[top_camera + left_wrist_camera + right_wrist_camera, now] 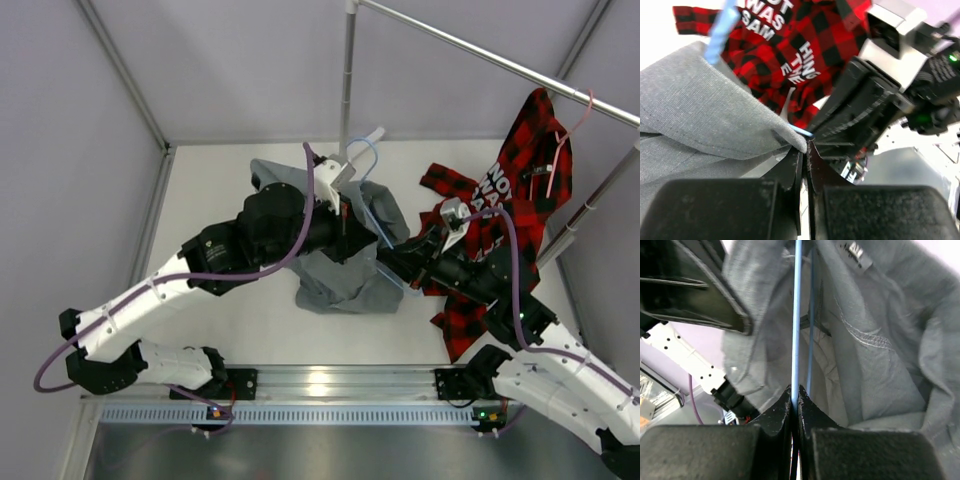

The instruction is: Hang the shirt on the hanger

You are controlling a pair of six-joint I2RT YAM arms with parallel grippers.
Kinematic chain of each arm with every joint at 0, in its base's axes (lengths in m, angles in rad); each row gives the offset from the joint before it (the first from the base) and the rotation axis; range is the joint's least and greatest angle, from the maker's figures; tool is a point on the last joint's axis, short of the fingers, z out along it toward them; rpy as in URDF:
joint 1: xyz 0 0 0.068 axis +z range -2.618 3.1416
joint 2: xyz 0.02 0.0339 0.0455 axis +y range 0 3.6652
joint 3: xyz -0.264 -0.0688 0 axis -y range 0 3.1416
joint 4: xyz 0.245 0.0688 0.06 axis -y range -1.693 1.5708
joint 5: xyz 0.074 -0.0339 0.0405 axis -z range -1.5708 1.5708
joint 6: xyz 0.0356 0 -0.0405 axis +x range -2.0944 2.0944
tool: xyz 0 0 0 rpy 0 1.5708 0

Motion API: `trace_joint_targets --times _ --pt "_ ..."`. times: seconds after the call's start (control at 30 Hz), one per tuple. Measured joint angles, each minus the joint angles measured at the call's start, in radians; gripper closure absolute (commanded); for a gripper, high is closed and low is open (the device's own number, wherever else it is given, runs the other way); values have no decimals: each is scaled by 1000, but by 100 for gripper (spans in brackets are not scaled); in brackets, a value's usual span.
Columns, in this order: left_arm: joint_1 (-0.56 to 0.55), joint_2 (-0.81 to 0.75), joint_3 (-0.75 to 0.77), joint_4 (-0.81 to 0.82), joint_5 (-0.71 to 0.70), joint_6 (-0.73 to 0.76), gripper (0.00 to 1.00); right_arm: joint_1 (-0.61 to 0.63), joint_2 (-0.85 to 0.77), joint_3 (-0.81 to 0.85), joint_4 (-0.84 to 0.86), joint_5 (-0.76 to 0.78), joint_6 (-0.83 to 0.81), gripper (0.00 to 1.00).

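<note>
The grey-green shirt (335, 275) hangs bunched at mid table, draped over the light-blue wire hanger (366, 153), whose hook sticks up above the cloth. My left gripper (352, 222) is shut on an edge of the shirt (715, 115) at its fingertips (806, 146). My right gripper (392, 258) is shut on a wire of the hanger (796, 315), pinched between its fingertips (795, 396) inside the open shirt (880, 340). The two grippers are close together, almost touching. In the left wrist view the hanger (720, 30) shows above the cloth.
A red-and-black plaid shirt (500, 215) hangs on a pink hanger (570, 125) from a metal rail (500, 62) at the right. It also shows in the left wrist view (790, 45). A vertical pole (348, 75) stands behind the shirt. Walls close the left and back.
</note>
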Motion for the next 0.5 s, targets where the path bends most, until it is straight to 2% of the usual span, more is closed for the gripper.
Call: trace_joint_targets --times 0.17,0.27,0.43,0.5 --pt "1 3 67 -75 80 44 100 1 4 -25 40 95 18 100" --pt "0 22 164 -160 85 75 100 1 -18 -95 117 162 33 100" --pt "-2 119 460 -349 -114 148 100 2 -38 -138 255 175 57 100" --pt "1 144 532 -388 -158 179 95 5 -46 -138 311 175 65 100"
